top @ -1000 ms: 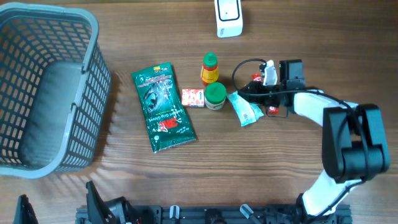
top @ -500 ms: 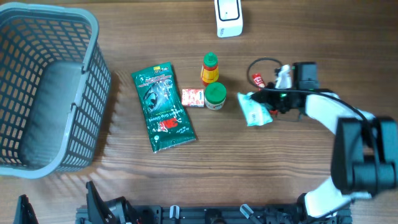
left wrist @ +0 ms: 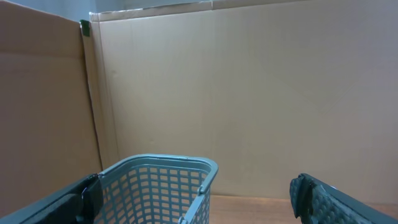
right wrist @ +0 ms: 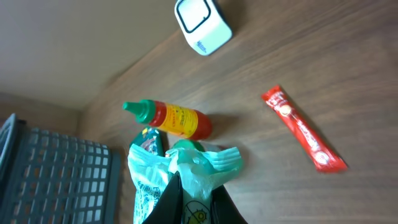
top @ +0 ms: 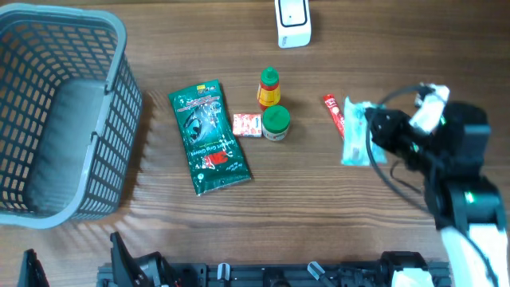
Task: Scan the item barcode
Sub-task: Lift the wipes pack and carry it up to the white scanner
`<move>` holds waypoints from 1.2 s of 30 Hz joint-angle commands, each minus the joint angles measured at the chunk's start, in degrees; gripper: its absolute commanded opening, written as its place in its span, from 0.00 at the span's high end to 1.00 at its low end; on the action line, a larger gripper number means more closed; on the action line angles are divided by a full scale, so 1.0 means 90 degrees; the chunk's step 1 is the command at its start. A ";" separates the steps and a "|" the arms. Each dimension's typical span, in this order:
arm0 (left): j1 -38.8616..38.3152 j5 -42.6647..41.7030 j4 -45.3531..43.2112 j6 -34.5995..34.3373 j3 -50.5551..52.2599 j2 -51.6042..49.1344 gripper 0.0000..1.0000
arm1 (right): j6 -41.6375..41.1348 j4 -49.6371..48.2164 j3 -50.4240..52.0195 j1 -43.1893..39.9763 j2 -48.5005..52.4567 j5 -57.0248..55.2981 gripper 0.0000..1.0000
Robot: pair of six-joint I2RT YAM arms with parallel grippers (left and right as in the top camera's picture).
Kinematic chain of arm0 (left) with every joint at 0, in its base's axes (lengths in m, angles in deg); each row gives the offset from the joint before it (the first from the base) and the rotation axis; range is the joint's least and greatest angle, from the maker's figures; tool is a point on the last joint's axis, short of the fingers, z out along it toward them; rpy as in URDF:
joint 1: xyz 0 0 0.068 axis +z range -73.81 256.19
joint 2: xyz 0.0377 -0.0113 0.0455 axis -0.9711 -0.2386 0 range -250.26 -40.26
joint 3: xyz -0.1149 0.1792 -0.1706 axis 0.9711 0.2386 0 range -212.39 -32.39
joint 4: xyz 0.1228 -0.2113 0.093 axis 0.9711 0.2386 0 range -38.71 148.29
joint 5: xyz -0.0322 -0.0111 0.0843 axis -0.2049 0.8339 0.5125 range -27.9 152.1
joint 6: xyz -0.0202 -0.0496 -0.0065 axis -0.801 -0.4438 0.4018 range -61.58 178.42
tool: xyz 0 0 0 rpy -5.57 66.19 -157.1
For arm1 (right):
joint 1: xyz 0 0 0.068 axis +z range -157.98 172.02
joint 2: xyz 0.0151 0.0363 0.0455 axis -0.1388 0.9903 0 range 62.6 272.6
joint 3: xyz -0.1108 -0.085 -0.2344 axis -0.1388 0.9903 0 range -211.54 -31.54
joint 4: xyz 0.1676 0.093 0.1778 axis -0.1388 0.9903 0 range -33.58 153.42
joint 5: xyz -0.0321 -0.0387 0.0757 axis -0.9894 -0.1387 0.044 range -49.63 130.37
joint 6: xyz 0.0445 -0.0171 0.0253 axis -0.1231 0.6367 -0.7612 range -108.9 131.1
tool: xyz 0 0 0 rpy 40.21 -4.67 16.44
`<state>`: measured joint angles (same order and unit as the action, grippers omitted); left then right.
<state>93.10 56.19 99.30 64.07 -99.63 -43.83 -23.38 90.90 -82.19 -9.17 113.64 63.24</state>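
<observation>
2 arms, 1 pale packet in a pinch

from above, the right gripper (top: pixel 373 127) sits over the right side of the wooden table (top: pixel 319 199), its fingers pressed together on a pale teal packet (top: pixel 355 134). the packet is just beside a red stick sachet (top: pixel 331 113). i cannot tell from this view whether it is lifted or resting on the wood. the white scanner (top: pixel 292 22) stands at the far edge, well apart from it.

the right wrist camera shows the grip up close: 2 dark fingers nipped on the packet's crinkled plastic end, with the scanner and sachet beyond.

only the overhead view lays out the whole row. a green foil pouch (top: pixel 209 139) lies flat, a small red box (top: pixel 247 124) sits just beside a green-lidded jar (top: pixel 276 123), and a sauce bottle (top: pixel 269 88) stands just behind the jar. a grey basket (top: pixel 119 48) fills the left side.

the left wrist camera adds what the others miss: the left gripper (left wrist: pixel 196 202), fingers spread wide with nothing held, looks over the basket's rim at a cardboard wall (left wrist: pixel 249 93).
</observation>
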 commanded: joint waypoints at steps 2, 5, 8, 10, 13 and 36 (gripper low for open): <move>0.0022 -0.0056 -0.0012 -0.0015 0.0032 0.0041 0.00 | 0.0036 0.0272 0.0015 0.0010 -0.0758 -0.0590 0.96; 0.0022 -0.0056 -0.0010 -0.0015 0.0032 0.0041 0.00 | 0.0753 0.0046 0.0015 0.0010 -0.0814 -0.0510 0.95; 0.0022 -0.0056 -0.0010 -0.0015 0.0032 0.0041 0.00 | 0.1775 -0.0321 0.0015 0.0010 -0.0644 -0.0517 0.96; 0.0022 -0.0056 -0.0012 -0.0015 0.0032 0.0041 0.00 | 0.2363 -0.0770 0.0015 0.0010 -0.0415 -0.0549 0.95; 0.0022 -0.0056 -0.0010 -0.0015 0.0032 0.0041 0.00 | 0.2693 -0.1729 0.0015 0.0010 0.0056 -0.0571 0.96; 0.0022 -0.0056 -0.0010 -0.0015 0.0032 0.0041 0.00 | 0.6450 -0.9899 -0.1778 0.1778 0.6360 -0.4639 0.95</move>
<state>93.10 56.19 99.30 64.07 -99.56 -43.83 28.40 3.29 -91.20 6.72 165.10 26.96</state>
